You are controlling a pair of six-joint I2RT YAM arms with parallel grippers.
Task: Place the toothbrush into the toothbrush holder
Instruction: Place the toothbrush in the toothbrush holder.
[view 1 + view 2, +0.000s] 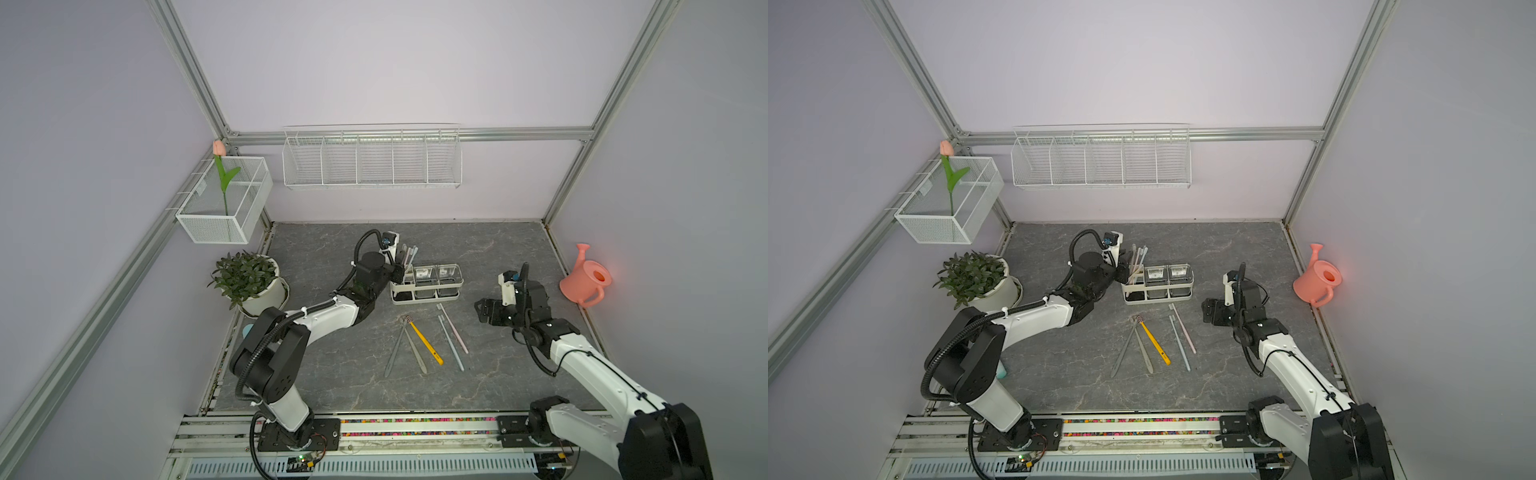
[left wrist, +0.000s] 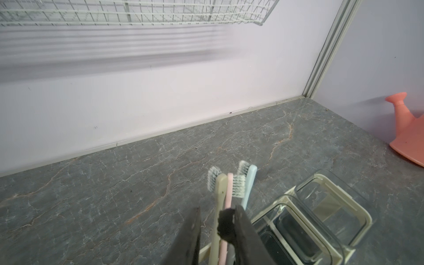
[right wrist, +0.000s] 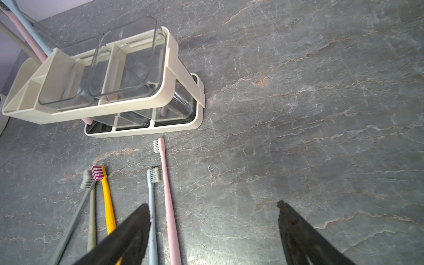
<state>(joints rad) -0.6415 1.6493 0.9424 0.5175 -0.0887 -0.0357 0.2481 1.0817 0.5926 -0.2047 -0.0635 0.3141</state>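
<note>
The cream toothbrush holder (image 1: 428,296) (image 1: 1158,297) (image 3: 128,107) stands mid-table with two clear cups. Three toothbrushes, beige (image 2: 220,190), pink (image 2: 229,185) and pale blue (image 2: 249,181), stand upright in its end compartment (image 1: 409,257). My left gripper (image 1: 401,269) (image 1: 1124,270) (image 2: 217,210) is around the beige and pink handles with its jaws slightly apart; a gap shows beside the beige handle. My right gripper (image 1: 482,309) (image 1: 1208,309) (image 3: 213,204) hovers wide open and empty, right of several toothbrushes lying flat: yellow (image 1: 426,343) (image 3: 107,202), pink (image 3: 167,195), blue (image 3: 151,197) and two grey.
A potted plant (image 1: 249,278) sits at the left edge and a coral watering can (image 1: 586,278) at the right wall. A long wire basket (image 1: 372,160) hangs on the back wall. A mesh box (image 1: 226,203) with a tulip hangs at the left.
</note>
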